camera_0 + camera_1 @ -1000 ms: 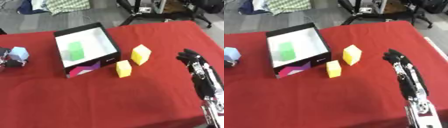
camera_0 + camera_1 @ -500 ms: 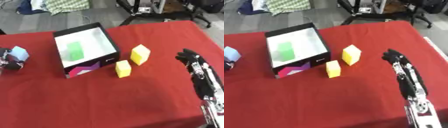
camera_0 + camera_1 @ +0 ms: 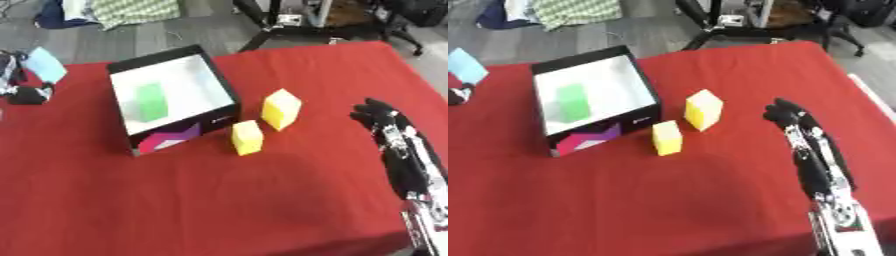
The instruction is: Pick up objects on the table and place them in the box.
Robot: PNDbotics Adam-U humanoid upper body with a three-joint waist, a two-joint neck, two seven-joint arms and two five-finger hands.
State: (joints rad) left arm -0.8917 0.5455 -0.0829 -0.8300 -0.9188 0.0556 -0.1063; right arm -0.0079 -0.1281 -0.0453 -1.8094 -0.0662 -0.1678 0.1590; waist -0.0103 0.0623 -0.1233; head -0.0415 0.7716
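My right hand [image 3: 374, 111] hangs over the right side of the red cloth-covered table [image 3: 219, 200], black fingers held open with nothing in them, well apart from the blocks. My left hand [image 3: 19, 80] sits at the far left edge of the table, closed round a pale blue flat-sided block [image 3: 44, 65] that it holds up off the cloth. Out from the right hand, towards the middle of the table, stands the larger yellow cube-shaped block [image 3: 281, 108], tipped a little on edge as far as I can tell, and just beside it, nearer me, the smaller yellow upright block [image 3: 247, 137], which stands close to the front corner of the black-walled, white-floored open box [image 3: 223, 90]. A green rectangular block [image 3: 150, 101] already lies inside on the floor. I judge the yellow blocks light, stiff and not fragile, best pinched across two opposite flat faces from above. The box's front wall carries pink and white shapes and a small white mark — too blurred to read.
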